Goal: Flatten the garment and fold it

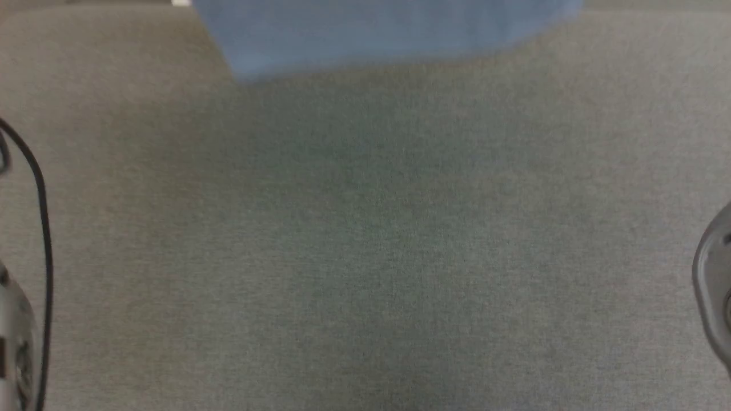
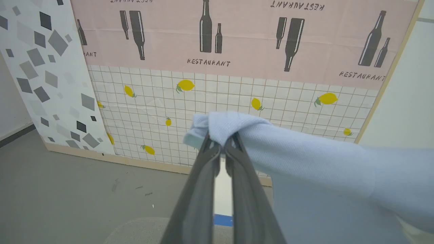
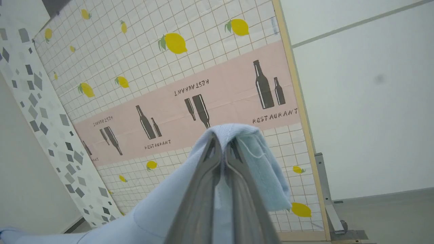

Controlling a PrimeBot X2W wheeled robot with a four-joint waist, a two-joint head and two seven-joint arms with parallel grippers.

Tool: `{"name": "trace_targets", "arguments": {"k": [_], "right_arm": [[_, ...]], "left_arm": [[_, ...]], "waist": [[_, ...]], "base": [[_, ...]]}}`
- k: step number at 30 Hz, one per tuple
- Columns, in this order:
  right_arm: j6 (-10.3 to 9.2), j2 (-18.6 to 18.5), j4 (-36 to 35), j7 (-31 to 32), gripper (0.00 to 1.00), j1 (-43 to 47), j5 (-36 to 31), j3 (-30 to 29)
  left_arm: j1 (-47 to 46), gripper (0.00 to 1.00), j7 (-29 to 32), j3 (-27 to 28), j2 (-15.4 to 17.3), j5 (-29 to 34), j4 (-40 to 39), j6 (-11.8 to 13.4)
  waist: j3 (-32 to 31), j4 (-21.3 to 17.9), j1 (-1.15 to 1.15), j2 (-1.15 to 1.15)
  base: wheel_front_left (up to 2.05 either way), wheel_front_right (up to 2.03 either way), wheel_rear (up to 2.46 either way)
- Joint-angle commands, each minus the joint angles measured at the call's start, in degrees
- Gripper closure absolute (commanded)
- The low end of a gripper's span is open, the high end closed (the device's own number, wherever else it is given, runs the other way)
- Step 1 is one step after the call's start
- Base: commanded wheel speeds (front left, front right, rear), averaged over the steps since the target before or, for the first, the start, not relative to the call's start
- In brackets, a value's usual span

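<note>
The garment (image 1: 377, 34) is a light blue shirt; a blurred stretch of it hangs across the top of the head view, above the grey table (image 1: 365, 257). In the left wrist view my left gripper (image 2: 221, 144) is shut on a bunched corner of the garment (image 2: 305, 156), which stretches away to the right in the air. In the right wrist view my right gripper (image 3: 222, 144) is shut on another bunched edge of the garment (image 3: 257, 169), with cloth trailing down to the lower left. Collar, buttons and logo are hidden.
A pale forearm with a black cable (image 1: 40, 228) sits at the left edge of the head view, another forearm (image 1: 714, 285) at the right edge. Beyond the table stands a patterned panel (image 2: 217, 67) with lemons and bottles, on a grey floor (image 2: 67, 189).
</note>
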Motion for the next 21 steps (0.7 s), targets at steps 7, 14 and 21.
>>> {"name": "trace_targets", "arguments": {"k": [7, 14, 21], "right_arm": [[-0.08, 0.2, 9.0, -8.1, 1.00, -4.8, -1.7, 1.0], [-0.08, -2.2, 12.2, -8.8, 1.00, 3.1, 0.6, 4.0], [-0.08, -6.3, 8.7, -9.0, 1.00, 18.1, 9.2, 8.1]], "left_arm": [[-6.2, 1.00, -7.9, -1.3, -0.7, 1.6, 7.7, -1.3], [0.0, 1.00, -13.3, -1.4, -3.5, -0.7, 13.2, -3.3], [12.2, 1.00, -18.2, -2.5, -7.2, -3.2, 14.9, -6.1]], "waist": [[8.9, -1.9, 0.00, 0.00], [8.5, -1.0, 0.00, 0.00], [4.1, 1.3, 0.00, 0.00]], "base": [[0.00, 0.00, 0.00], [0.00, 0.00, 0.00], [0.00, 0.00, 0.00]]}}
